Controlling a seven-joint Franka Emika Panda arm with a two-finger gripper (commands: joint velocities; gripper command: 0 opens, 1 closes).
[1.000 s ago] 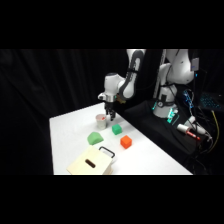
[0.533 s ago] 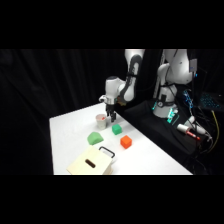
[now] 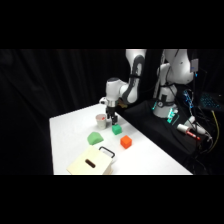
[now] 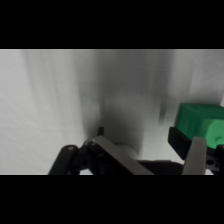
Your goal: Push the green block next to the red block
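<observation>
The green block (image 3: 117, 129) is a small dark green cube on the white table (image 3: 65, 130). The red block (image 3: 125, 142), an orange-red cube, lies a short gap nearer the front right of it. My gripper (image 3: 113, 120) hangs low at the green block's far-left side, close to the table. In the wrist view the green block (image 4: 202, 125) sits at the right, just beyond my right finger (image 4: 195, 155). The gripper (image 4: 150, 147) is open with nothing between its fingers.
A small white cup (image 3: 101, 120) stands just left of the gripper. A larger light green piece (image 3: 95, 138) lies in front of the cup. A beige box with a black handle (image 3: 92, 162) sits at the table's front edge. The arm's base (image 3: 167, 100) is at the right.
The gripper has come down and a little right, from just right of the cup to table height beside the green block. Both blocks are where they were.
</observation>
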